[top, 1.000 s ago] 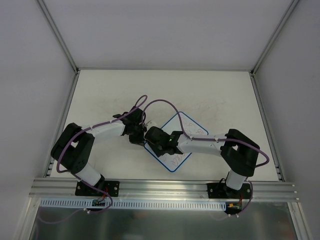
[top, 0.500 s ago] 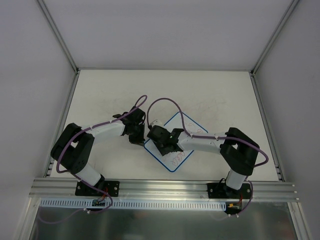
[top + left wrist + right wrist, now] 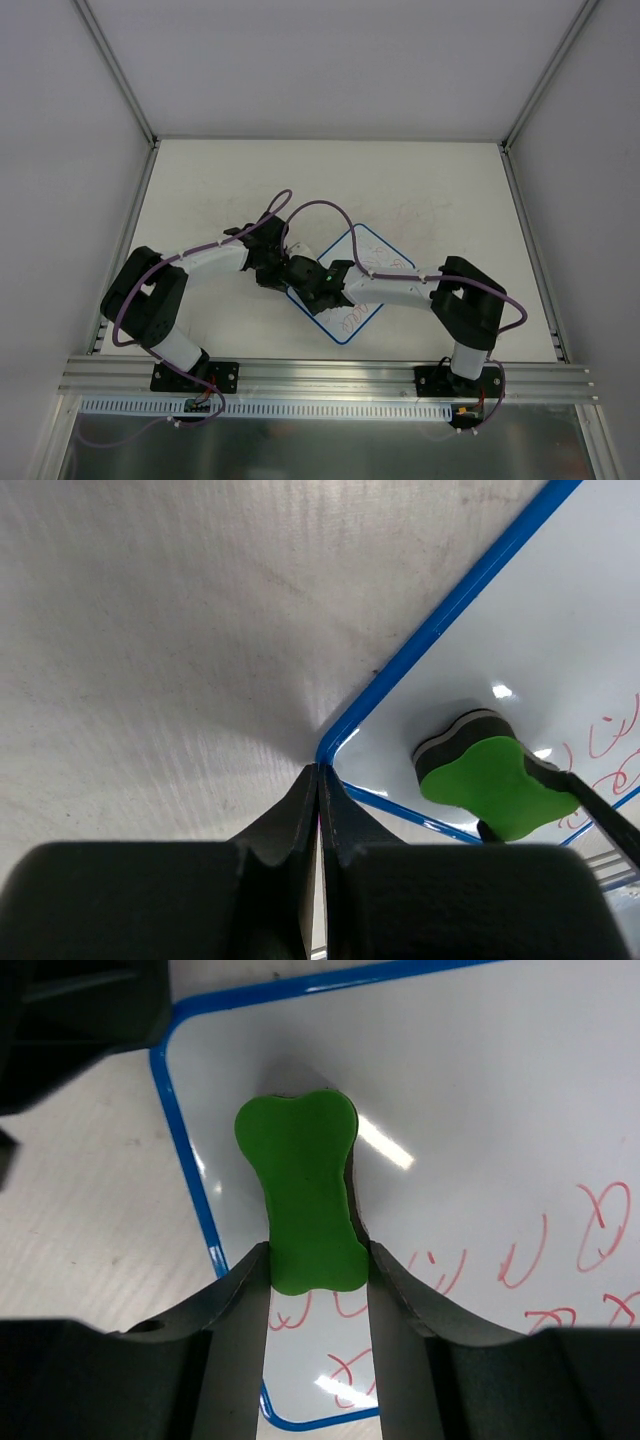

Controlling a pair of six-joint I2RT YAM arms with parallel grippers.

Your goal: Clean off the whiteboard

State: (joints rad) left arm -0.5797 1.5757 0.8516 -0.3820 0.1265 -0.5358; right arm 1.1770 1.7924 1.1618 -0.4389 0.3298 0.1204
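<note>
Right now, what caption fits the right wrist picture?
The right gripper holds a green eraser on the whiteboard beside red scribbles.

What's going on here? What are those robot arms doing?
They are cleaning a small white board with a thin blue rim. The right gripper holds a green bone-shaped eraser flat on the board, close to one corner. The left gripper is shut, with its tips right at that corner, seemingly keeping the board from sliding. Red scribbles are left to wipe beside the eraser, so the job isn't finished.
</note>
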